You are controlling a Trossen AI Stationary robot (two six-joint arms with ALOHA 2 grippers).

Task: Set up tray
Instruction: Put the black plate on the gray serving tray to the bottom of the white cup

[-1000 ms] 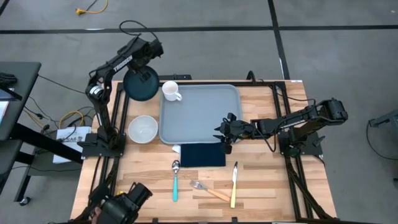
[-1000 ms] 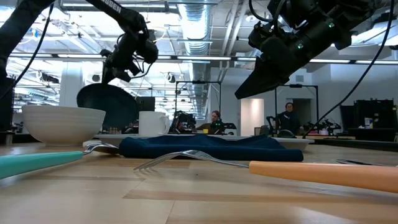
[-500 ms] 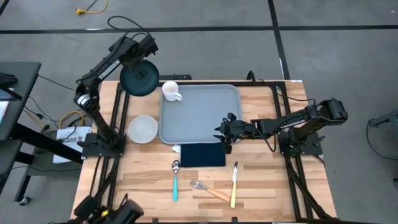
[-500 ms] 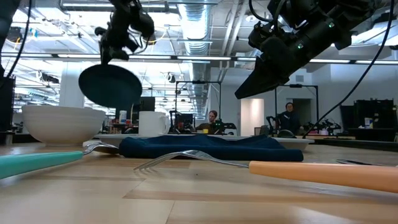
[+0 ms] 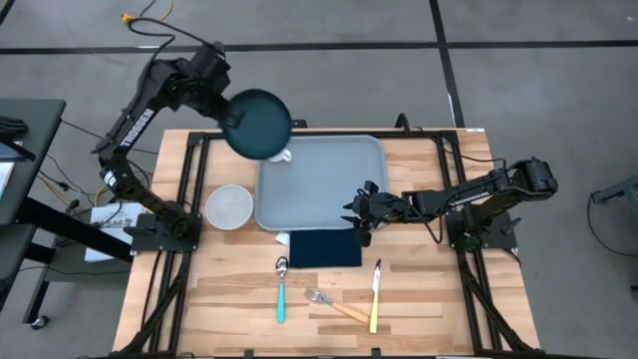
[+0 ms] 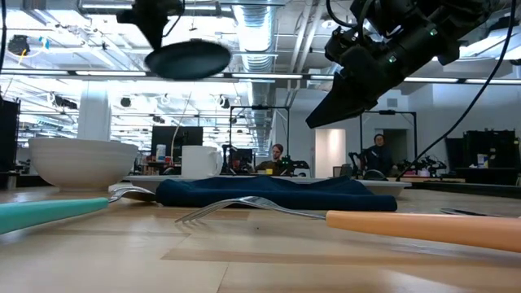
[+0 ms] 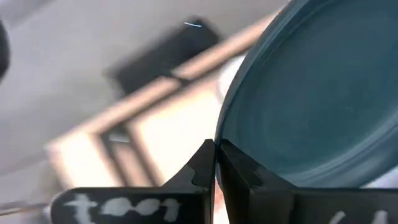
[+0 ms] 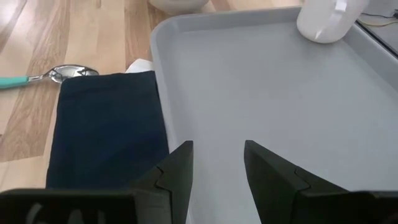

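While the left hand hangs above the table's far left corner, it is clamped on the rim of a round dark teal plate, carried in the air over the far left corner of the tray; the left wrist view shows its fingers pinching the plate's edge. Below and to the left, a white bowl sits on the table just beside the tray's left rim, and a white mug shows under the plate, on the tray's far left corner.

The tray lies flat in the middle of the table, nearer the far edge, its surface bare apart from the mug. It looks like stiff, light plastic with a smooth, probably slippery face; the low raised rim is the sensible place to grip it, as the flat middle offers nothing to pinch. From above it is close to square, its sides parallel to the table's edges, and I cannot tell which way its long axis runs.

A dark navy napkin touches the near rim, with a spoon, fork and knife on the wood nearer the front.

Farther right, the right hand hovers over the tray's near right corner, fingers parted to a middling gap and holding nothing.
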